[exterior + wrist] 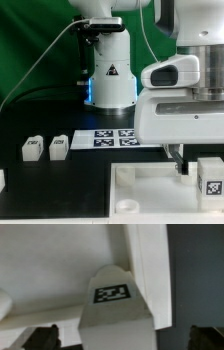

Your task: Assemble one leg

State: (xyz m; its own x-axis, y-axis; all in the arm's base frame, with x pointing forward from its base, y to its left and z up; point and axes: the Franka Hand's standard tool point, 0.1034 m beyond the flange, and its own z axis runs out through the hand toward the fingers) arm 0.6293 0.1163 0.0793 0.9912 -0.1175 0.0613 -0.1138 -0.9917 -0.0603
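A leg (112,308), a small white blocky post with a square tag, lies between my gripper's (122,339) two dark fingertips (42,338). There is a gap on each side, so the jaws are open around it and not touching. It rests at the edge of the large white panel (50,263). In the exterior view the gripper (205,158) hangs low at the right over this leg (212,176), above the panel's (150,195) right part. Two more legs (32,148) (58,147) lie on the black table at the left.
The marker board (113,135) lies in front of the robot's base (108,75). A small white part (2,178) shows at the exterior view's left edge. Dark table (200,274) shows beside the panel edge.
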